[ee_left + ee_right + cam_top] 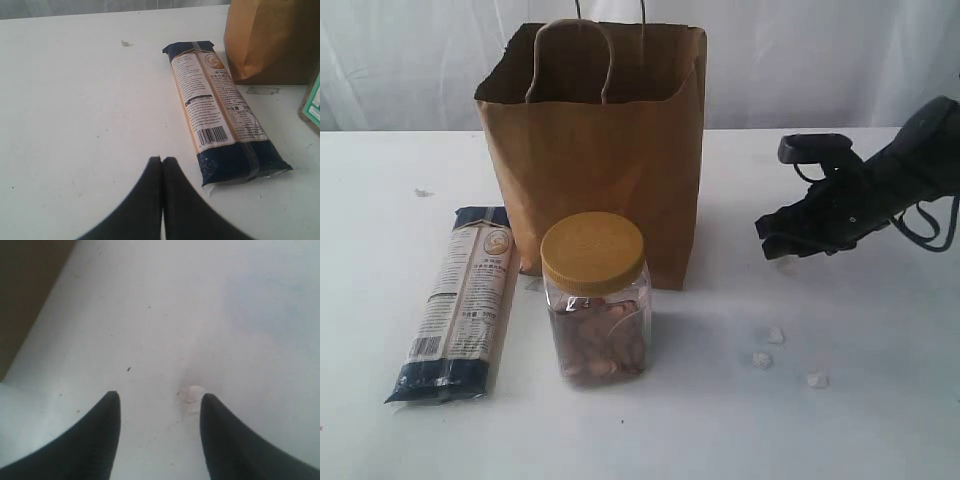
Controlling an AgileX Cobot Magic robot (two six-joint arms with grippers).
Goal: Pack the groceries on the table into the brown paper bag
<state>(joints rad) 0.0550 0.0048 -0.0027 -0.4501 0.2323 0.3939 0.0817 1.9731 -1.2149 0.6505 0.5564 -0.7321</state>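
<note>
toward the surface's (880,430) near edge, jar (595,300) and pasta packet (460,300) await you beside the brown paper bag (590,170); right jaws parted empty for a pick, left jaws closed on nothing.

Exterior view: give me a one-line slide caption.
Brown paper bag upright on a white table, yellow-lidded jar in front, pasta packet lying flat alongside, open right gripper beside the bag.
</note>
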